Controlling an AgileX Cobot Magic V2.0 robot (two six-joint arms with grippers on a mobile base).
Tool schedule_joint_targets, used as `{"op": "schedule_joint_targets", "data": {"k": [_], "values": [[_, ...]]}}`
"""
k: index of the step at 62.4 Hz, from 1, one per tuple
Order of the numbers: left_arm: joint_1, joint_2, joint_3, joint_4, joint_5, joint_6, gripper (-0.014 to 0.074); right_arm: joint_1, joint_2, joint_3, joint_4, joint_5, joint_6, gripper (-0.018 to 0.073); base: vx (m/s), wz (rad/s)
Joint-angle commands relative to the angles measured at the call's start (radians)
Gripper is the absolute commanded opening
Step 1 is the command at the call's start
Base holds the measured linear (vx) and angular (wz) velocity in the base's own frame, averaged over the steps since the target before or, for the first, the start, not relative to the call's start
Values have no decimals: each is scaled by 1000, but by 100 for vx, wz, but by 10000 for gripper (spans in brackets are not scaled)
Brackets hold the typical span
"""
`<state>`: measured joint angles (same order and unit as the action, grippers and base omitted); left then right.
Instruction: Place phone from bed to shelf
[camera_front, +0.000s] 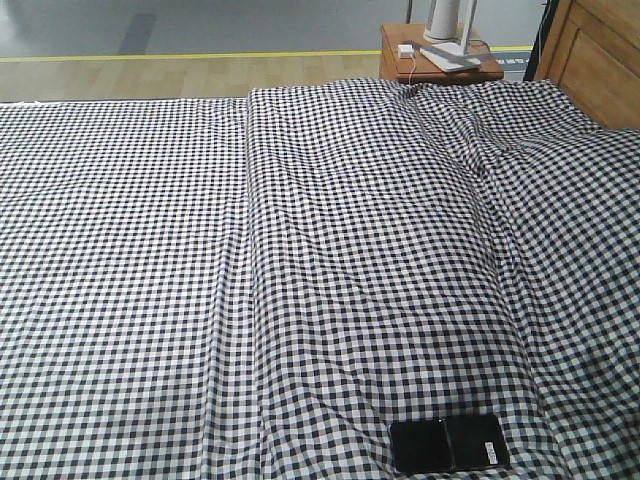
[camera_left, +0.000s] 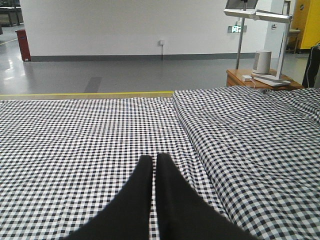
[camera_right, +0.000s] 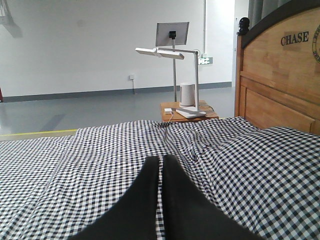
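Phone, a flat glossy black rectangular slab, is laid crosswise, right of centre, on the black-and-white gingham bed; the closed, empty right gripper is judged nearer than the closed left gripper.

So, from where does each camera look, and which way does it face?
Exterior front-facing: sits high, looks down along the bed; the phone lies at the bottom edge; no robot part shows.
Left wrist: sits low above the bed, faces the far wall; the shut left end effector shows.
Right wrist: sits low, faces across the bed, headboard at right; the shut right end effector shows.
Shared: all three see the bedside table.
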<state>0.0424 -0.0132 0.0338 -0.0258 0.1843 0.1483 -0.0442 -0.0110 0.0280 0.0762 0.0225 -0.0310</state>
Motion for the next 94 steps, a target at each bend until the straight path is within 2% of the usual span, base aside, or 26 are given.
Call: {"op": "schedule_joint_targets", "data": {"k": [1, 24, 41, 53, 62, 75, 94], "values": [[-4, -13, -21, -9, -72, -6, 1, -7, -11, 4, -12, -74, -7, -6, 0, 0], [-4, -13, -21, -9, -72, -6, 1, -7, -11, 4, -12, -77, -7, -6, 0, 0], [-4, -13, -21, -9, -72, -6, 1, -7, -11, 4, -12, -198, 0, -6, 0, 0], [-4, -13, -21, -9, -72, -6, 1, -7, -11, -9, -5, -347, 2, -6, 0, 0], [-4, -13, -21, -9, -72, -6, 1, -7, -11, -75, -5, -372, -1, -6, 0, 0], [-4, -13, -21, -9, -72, -6, 1, -7, -3, -268, -5, -352, -9, -6, 0, 0], [-4, -13, -21, -9, -72, -6, 1, -7, 207, -634, -9, -87, -27, -5, 0, 0]]}}
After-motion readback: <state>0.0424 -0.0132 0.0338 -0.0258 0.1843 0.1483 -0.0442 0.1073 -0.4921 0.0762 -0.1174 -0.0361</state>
